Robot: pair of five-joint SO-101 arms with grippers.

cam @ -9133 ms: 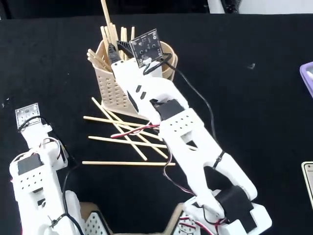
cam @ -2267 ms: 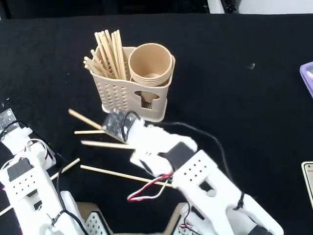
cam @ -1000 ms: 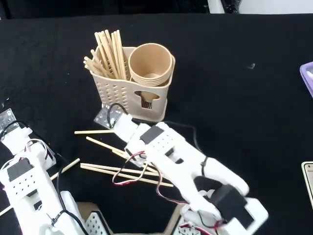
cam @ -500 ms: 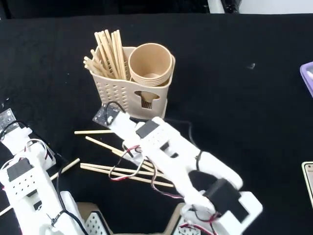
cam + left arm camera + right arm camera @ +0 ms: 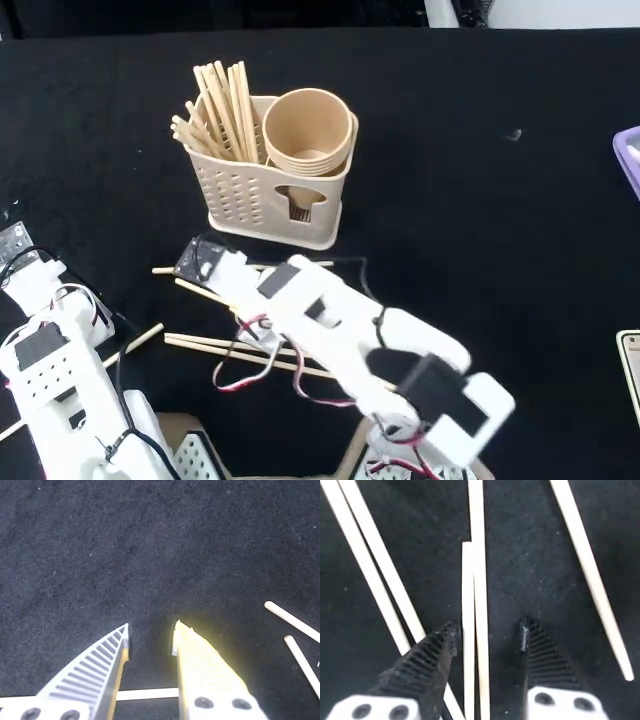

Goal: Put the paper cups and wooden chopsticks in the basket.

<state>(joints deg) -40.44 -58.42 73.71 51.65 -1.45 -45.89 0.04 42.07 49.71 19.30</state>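
Your right arm (image 5: 340, 325) has left the basket (image 5: 250, 190), where it hung nine seconds ago. In the last second its wrist has slid from the basket's near foot leftward and nearer, over the loose chopsticks (image 5: 195, 343) on the bench (image 5: 500, 250). I read that as one load delivered and the next pick being lined up. The paper cups (image 5: 307, 128) already stand stacked in the basket's right compartment and a bundle of chopsticks (image 5: 215, 100) stands in the left one. What remains for you is the scatter on the bench just near of the basket.

The right jaws are open and hold nothing. In the right wrist view, two chopsticks (image 5: 476, 570) lie side by side, touching, and run lengthwise through the gap, closer to one jaw than the other. Another pair (image 5: 367, 565) slants past outside that nearer jaw, and a single stick (image 5: 587, 580) lies apart beyond the other jaw. Closing here would likely take both sticks in the gap. You cannot tell from these views whether the tips have reached the bench.

Your left arm (image 5: 55, 375) sits at the near left. The left jaws are open a little and empty, with one chopstick (image 5: 147, 694) crossing beneath them behind the tips and two stick ends (image 5: 292, 622) off to one side.
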